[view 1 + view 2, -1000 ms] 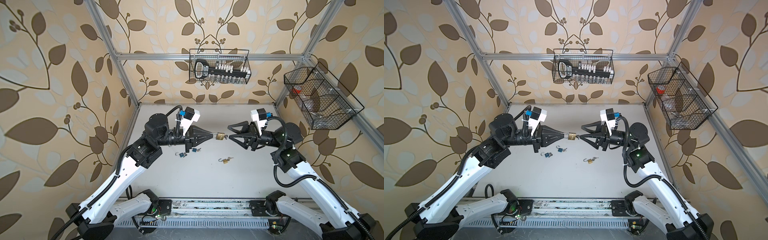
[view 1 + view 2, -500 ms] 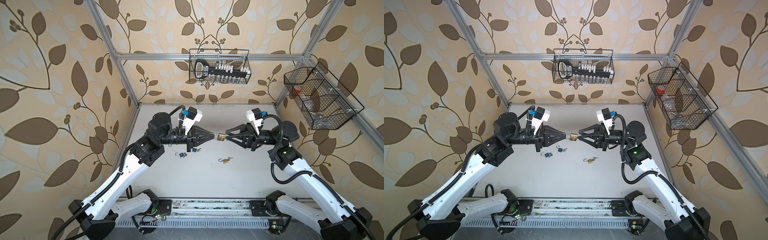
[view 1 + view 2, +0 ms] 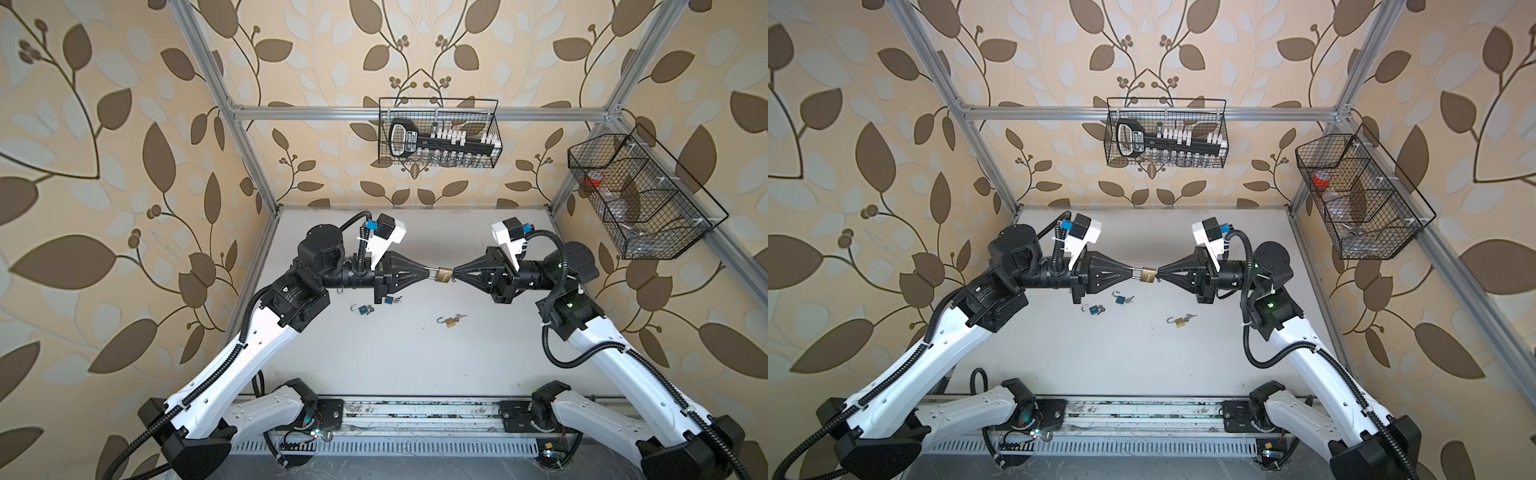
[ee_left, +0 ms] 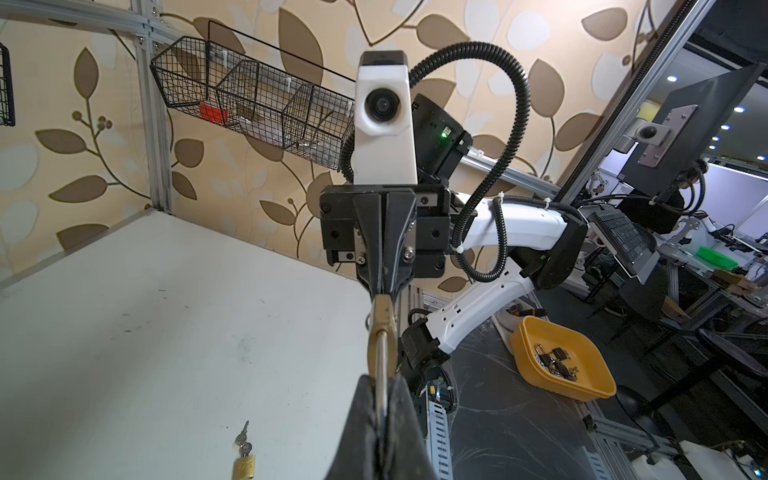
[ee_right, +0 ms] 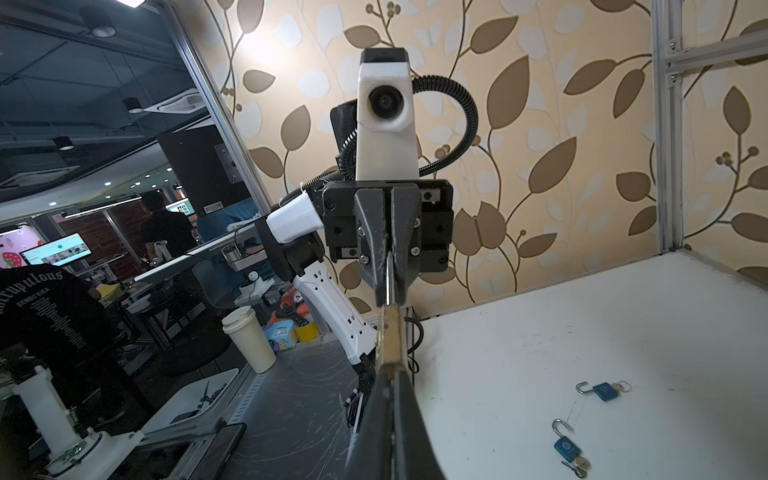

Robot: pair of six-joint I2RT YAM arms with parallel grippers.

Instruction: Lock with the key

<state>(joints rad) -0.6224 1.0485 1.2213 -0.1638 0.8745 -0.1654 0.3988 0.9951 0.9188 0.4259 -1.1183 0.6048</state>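
- The brass padlock (image 3: 444,275) hangs in the air over the middle of the table (image 3: 415,365), clear of the surface and caught between the two arms' tips.
- Appearance: a small rectangular brass body lying on its side. In both top views its silver shackle (image 3: 432,272) points to 9 o'clock and its bottom end to 3 o'clock.
- In the wrist views the brass padlock (image 4: 380,332) shows edge-on as a thin gold strip running from one set of tips to the other.
- Whether the shackle is pushed home cannot be told.
- Left jaws: they reach in from 9 o'clock and are clamped on the shackle.
- Right jaws: they reach in from 3 o'clock and are pressed together at the body's bottom end. Whether they pinch the key or the body itself cannot be told.
- On the table, two blue padlocks (image 3: 389,300) (image 3: 365,308) lie at about 8 o'clock from the held one, both with shackles open.
- A spare brass padlock (image 3: 449,321) lies at 6 o'clock, with its shackle open and keys at its base.
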